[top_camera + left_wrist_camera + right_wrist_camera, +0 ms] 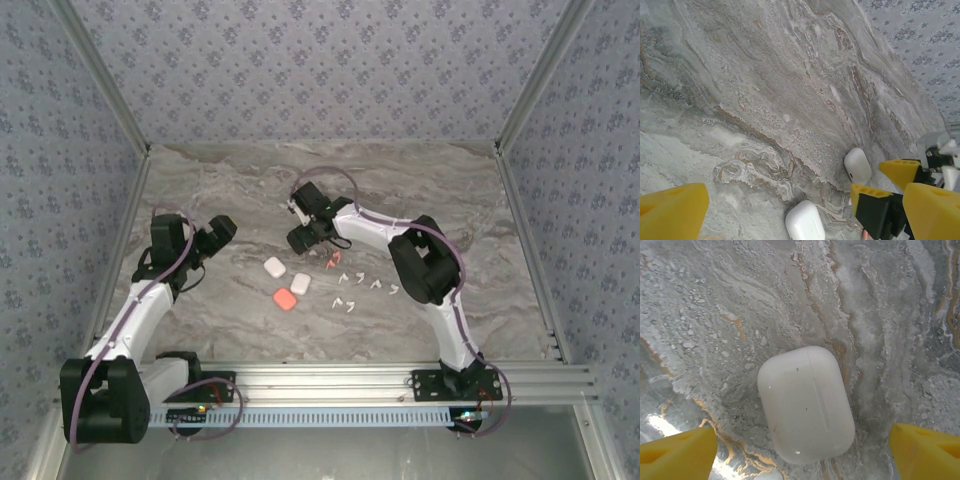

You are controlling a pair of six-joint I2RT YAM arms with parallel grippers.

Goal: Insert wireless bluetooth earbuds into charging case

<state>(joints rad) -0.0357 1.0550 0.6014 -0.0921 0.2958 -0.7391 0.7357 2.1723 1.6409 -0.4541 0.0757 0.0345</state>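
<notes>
At desk [450, 190] centre, cases [274, 266] looked shut; earbuds [346, 303] loose at their 3 o'clock, none inserted yet. R fingers [680, 452] wide apart astride white case [805, 402], no grip. L fingers [670, 210] spread, empty.

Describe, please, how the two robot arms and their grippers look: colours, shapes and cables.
Both arms have white links and bulky black joints. A thin purplish cable loops along the left arm and the right arm. Their black bases are bolted on a silver rail. The left gripper and right gripper are black, with wedge-shaped yellow fingers.
</notes>
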